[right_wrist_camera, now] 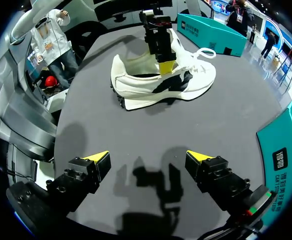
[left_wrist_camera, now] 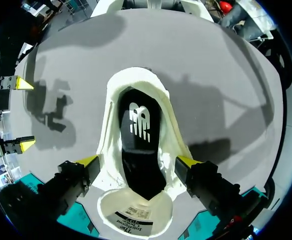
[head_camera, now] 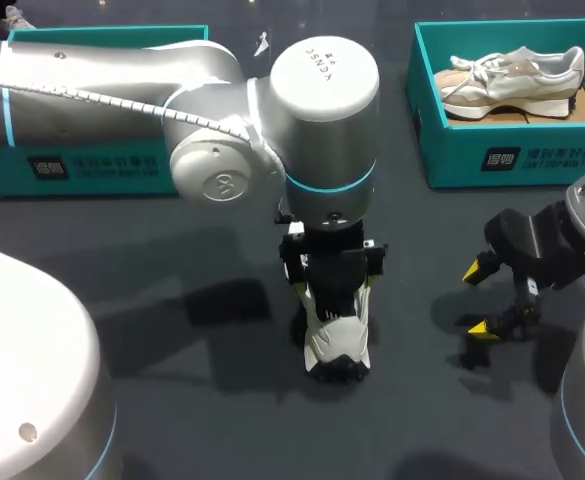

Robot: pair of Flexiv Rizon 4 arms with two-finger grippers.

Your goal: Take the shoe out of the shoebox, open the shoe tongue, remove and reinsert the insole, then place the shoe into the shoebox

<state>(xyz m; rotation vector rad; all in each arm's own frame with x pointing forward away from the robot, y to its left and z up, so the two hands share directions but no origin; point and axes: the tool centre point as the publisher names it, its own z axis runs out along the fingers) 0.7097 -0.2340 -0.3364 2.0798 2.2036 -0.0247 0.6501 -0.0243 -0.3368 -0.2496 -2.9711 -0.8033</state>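
A white shoe with black panels stands upright on the dark table, in the middle. My left gripper hangs right over it. In the left wrist view the shoe's mouth faces up, showing a black insole with a white logo inside and the tongue folded forward. The left gripper is open, one yellow tip at each side of the collar. My right gripper stands open to the right of the shoe, holding nothing. The right wrist view shows the shoe ahead of the right gripper.
The teal shoebox at the back right holds a second, beige and white shoe. Another teal box stands at the back left, partly behind my left arm. Bare table lies between the shoe and the right gripper.
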